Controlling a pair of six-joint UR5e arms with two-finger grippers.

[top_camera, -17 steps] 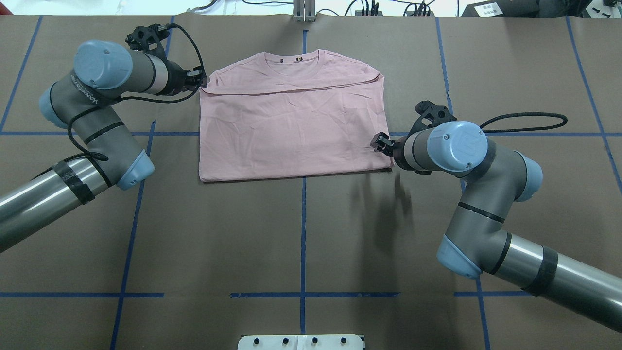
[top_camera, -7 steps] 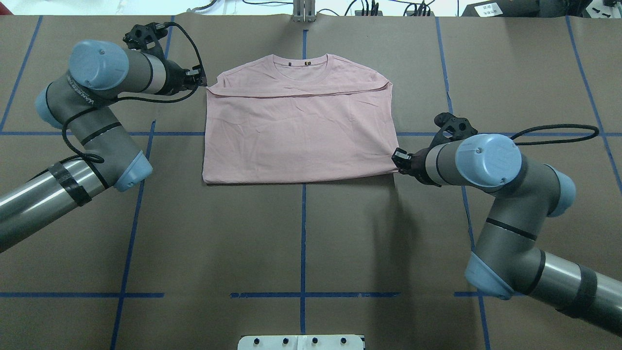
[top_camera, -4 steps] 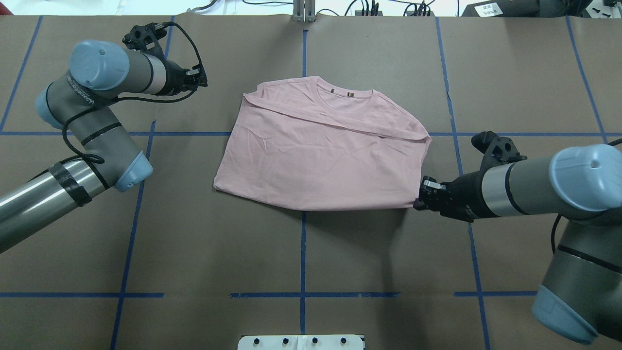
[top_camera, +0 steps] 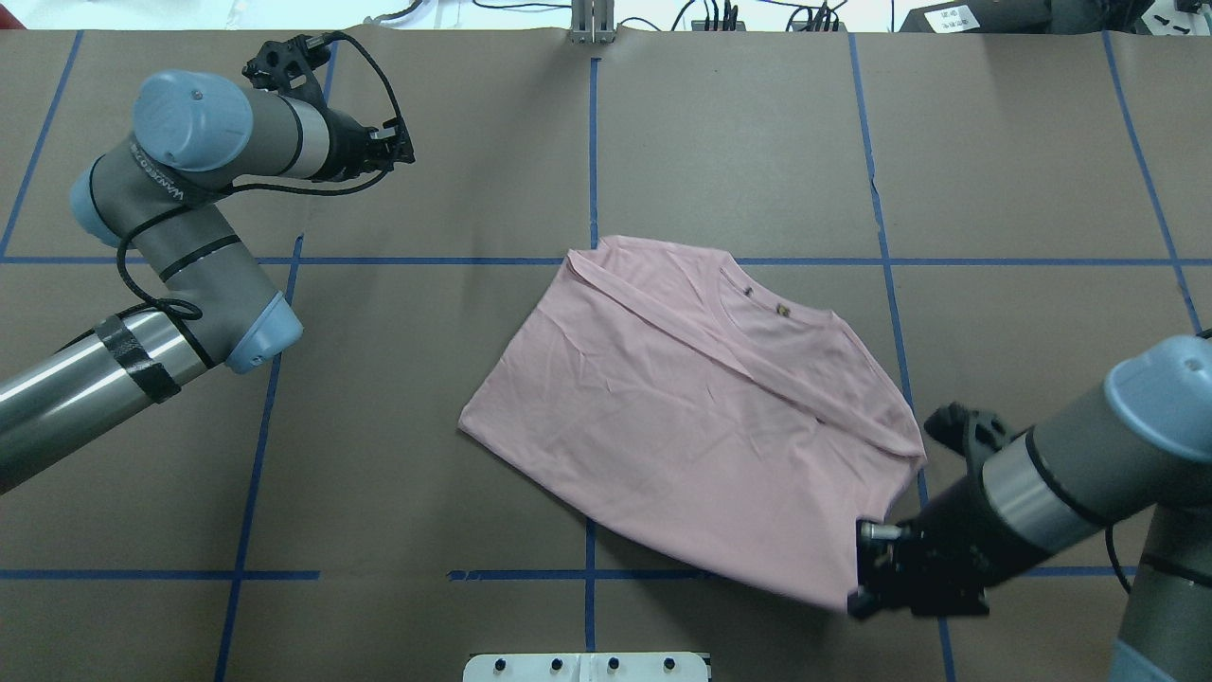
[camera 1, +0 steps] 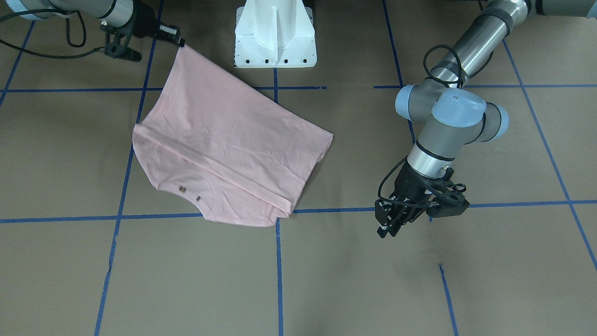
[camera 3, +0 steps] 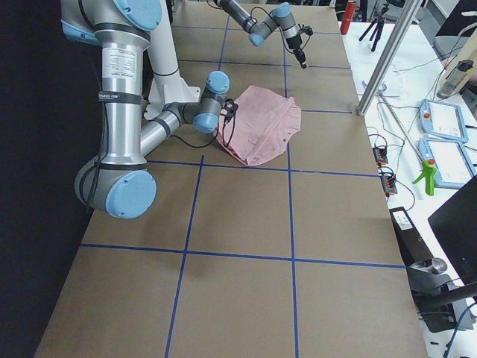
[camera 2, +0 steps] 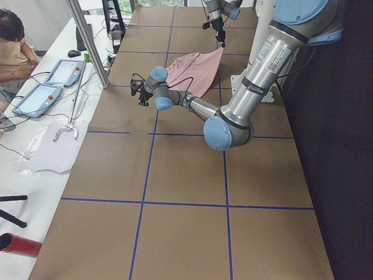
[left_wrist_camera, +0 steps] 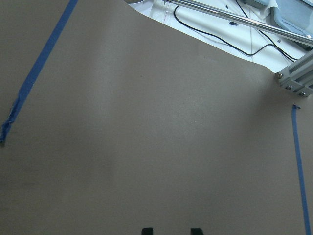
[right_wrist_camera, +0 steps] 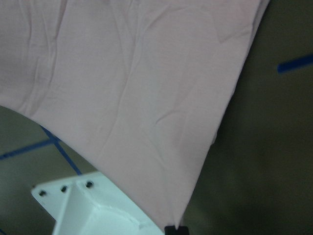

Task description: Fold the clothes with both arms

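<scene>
Since a second ago the T-shirt has been dragged across the worktop toward the white base and swung round. Its collar edge now faces away from the base, toward the robot's right. The right pincer did the pulling. It is clamped on one hem corner just beside the base, and that corner is lifted well up while the rest trails flat. The left pincer has let go and hangs well away from the base over bare worktop, fingers slightly parted with nothing between them.

The shirt looks light, soft and limp. Held by one corner it will pivot and sag, and the layer already folded over near the collar could slide out of line. Corners and hem edges are the likely places to take hold, probably the free hem corner on the left arm's side, pinched through all layers.

Blue tape lines cross the worktop but lie flat and should not snag. The base sits close to the held corner, so the cloth could drape against it.
</scene>
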